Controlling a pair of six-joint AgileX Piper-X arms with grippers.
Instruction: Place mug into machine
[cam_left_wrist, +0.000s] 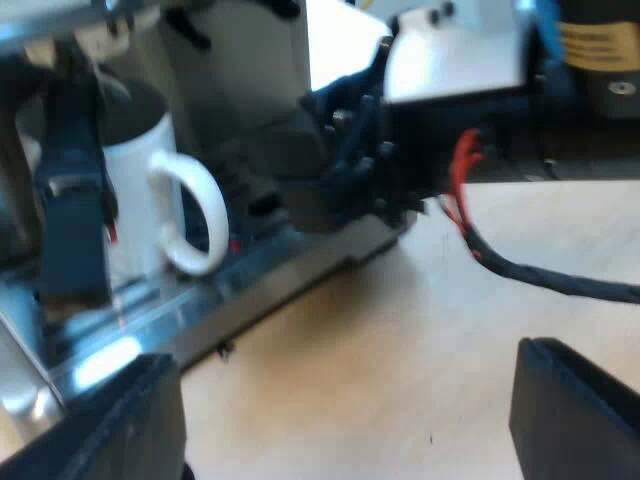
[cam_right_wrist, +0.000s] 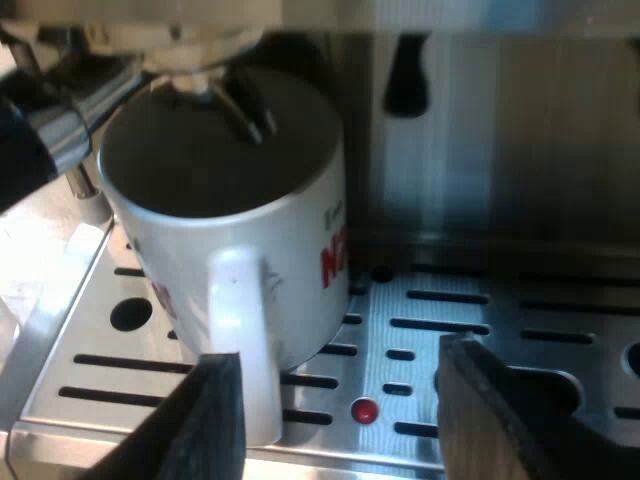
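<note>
A white mug (cam_right_wrist: 225, 235) with red lettering stands upright on the machine's slotted metal drip tray (cam_right_wrist: 520, 310), right under the spouts of the metal holder (cam_right_wrist: 235, 105) locked into the espresso machine. My right gripper (cam_right_wrist: 350, 420) is open at the tray's edge, and the mug's handle (cam_right_wrist: 240, 330) stands just beside one of its fingers (cam_right_wrist: 205, 425). From the left wrist view, the mug (cam_left_wrist: 135, 195) sits on the tray with its handle turned toward the right arm's gripper (cam_left_wrist: 345, 175). My left gripper (cam_left_wrist: 340, 425) is open over the wooden table, holding nothing.
The holder's dark handle (cam_left_wrist: 70, 210) juts out in front of the mug. A small red float button (cam_right_wrist: 365, 410) sits in the tray near its edge. Bare wooden table (cam_left_wrist: 400, 340) stretches out before the machine. A metal steam wand (cam_right_wrist: 405, 75) hangs beside the mug.
</note>
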